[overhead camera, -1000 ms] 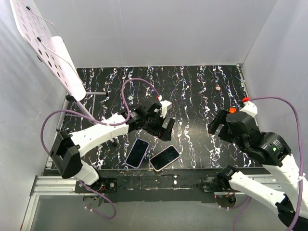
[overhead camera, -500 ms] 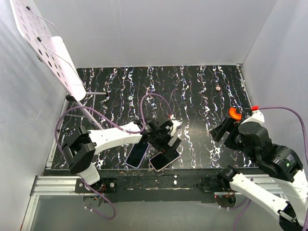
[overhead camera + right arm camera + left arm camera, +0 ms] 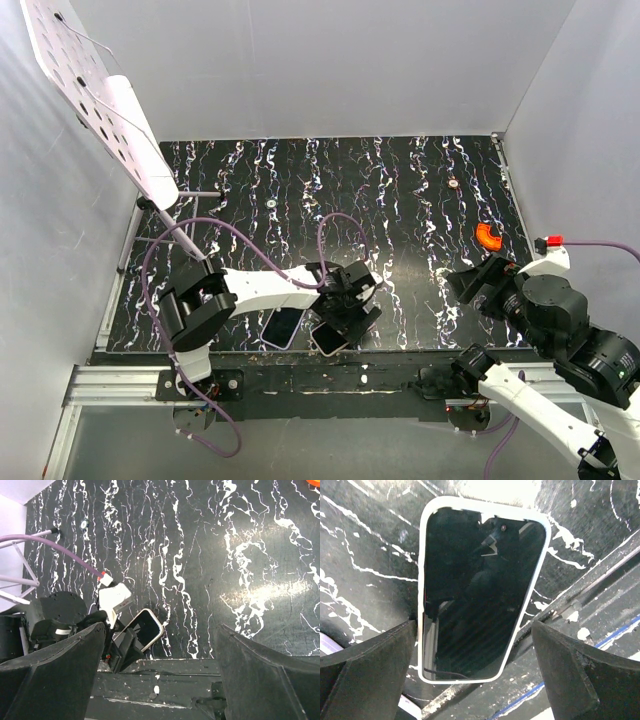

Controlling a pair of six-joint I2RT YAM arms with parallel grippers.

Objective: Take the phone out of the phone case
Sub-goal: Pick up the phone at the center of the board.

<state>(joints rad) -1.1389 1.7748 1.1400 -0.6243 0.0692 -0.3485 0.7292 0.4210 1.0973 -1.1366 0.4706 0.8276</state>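
We see the left tool with its fingers spread wide on either side of the phone. The phone lies screen-up in its white phone case at the near edge of the worktop (neither finger seems to touch it). The right tool, fingers likewise apart and holding nothing, hovers well off to the right.

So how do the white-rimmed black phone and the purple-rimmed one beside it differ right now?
The white-rimmed black phone lies between the open left gripper's fingers; the purple-rimmed phone lies outside them, to its left. The left wrist view shows the white-rimmed one whole, the purple-rimmed one only as a sliver. Both lie flat, dark face up.
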